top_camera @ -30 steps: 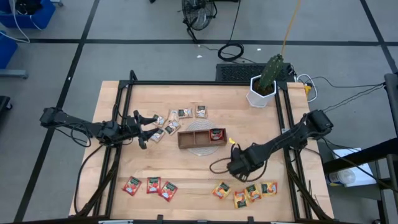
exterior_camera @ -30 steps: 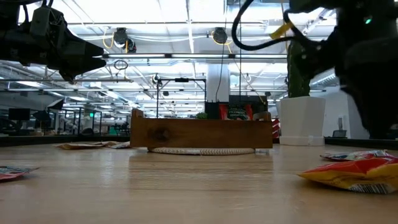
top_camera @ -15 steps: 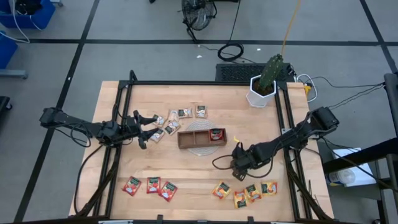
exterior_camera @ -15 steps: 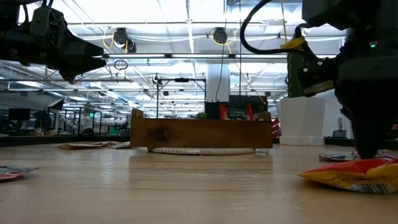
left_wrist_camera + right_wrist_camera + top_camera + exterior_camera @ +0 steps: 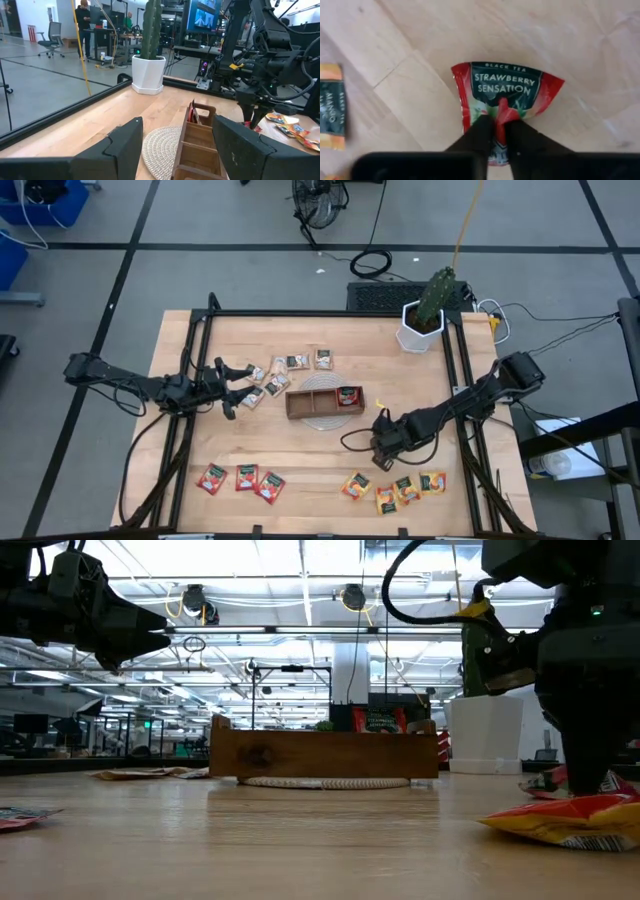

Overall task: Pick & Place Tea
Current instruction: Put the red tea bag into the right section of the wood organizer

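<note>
My right gripper point(image 5: 383, 448) points down at the table right of the tray and is shut on a red tea sachet point(image 5: 507, 87) printed "Strawberry Sensation". In the low view the same gripper point(image 5: 590, 785) stands at the table top. The brown wooden tray point(image 5: 322, 402) sits on a round woven mat at mid table, with one red sachet point(image 5: 348, 395) in its right compartment. My left gripper point(image 5: 225, 385) hovers open at the left, by the pale beige sachets point(image 5: 280, 370). My right gripper pinches the middle of the red sachet point(image 5: 502, 107) between its two fingertips point(image 5: 480, 132), coming from above and pointing down. The foil is puckered up into a ridge between the fingers. The sachet's rims lie on the table around the pinch, bent up a little.
Several orange-yellow sachets point(image 5: 395, 488) lie near the front edge, just in front of my right gripper; three red ones point(image 5: 240, 478) lie at the front left. A cactus in a white pot point(image 5: 420, 325) stands at the far right. Black frame rails run along both table sides.
My right gripper has come down onto the table right of the tray and taken hold of the red sachet, whose edges now stand up a little beside the fingers. The left arm has kept still.
</note>
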Controlling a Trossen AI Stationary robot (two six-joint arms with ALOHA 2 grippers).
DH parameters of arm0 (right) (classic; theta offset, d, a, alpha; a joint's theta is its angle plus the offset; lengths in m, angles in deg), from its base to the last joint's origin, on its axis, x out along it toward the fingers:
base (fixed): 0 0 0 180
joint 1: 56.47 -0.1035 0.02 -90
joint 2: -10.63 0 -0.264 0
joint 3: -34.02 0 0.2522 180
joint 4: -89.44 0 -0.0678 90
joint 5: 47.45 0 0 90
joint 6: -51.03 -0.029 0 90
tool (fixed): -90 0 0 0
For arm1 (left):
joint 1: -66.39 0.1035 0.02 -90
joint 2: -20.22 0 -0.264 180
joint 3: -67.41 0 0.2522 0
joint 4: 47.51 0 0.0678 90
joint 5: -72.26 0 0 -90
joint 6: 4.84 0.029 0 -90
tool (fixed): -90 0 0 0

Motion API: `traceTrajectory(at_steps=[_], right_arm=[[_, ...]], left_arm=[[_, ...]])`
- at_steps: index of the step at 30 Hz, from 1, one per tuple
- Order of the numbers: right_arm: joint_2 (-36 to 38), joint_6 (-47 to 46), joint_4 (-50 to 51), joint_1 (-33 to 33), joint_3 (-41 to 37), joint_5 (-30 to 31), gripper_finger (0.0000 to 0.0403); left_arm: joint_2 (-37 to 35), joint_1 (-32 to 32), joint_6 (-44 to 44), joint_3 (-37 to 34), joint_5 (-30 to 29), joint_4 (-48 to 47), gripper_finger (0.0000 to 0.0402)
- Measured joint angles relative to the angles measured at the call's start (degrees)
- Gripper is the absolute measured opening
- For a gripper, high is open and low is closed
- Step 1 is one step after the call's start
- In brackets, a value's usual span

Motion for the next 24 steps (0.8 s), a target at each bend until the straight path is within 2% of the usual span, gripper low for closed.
traceTrajectory(at_steps=[2,5,9,13,16,19,22,24], right_arm=[[1.7,1.0,-1.2,0.0,0.0,1.1,0.0013],[5.3,1.0,-1.8,-0.2,-0.3,5.8,0.0016],[10.3,2.1,-2.4,-1.0,-0.3,15.8,0.0012],[12.8,7.1,-5.6,-2.2,-0.3,27.0,0.0005],[13.1,14.2,-14.5,-2.3,-0.3,38.5,0.0006],[10.9,23.4,-27.6,-2.4,-0.9,48.6,0.0005],[7.2,32.7,-41.2,-1.1,-2.4,54.6,0.0005],[4.6,36.2,-48.3,0.7,-3.1,55.7,0.0005]], left_arm=[[0.0,0.0,0.0,0.0,0.0,0.0,0.0239],[0.0,0.0,0.0,0.0,0.0,0.0,0.0239],[0.0,0.0,0.0,0.0,0.0,0.0,0.0239],[0.0,0.0,0.0,0.0,0.0,0.0,0.0239],[0.0,0.0,0.0,0.0,0.0,0.0,0.0239],[0.0,0.0,0.0,0.0,0.0,0.0,0.0239],[0.0,0.0,0.0,0.0,0.0,0.0,0.0239],[0.0,0.0,0.0,0.0,0.0,0.0,0.0239]])
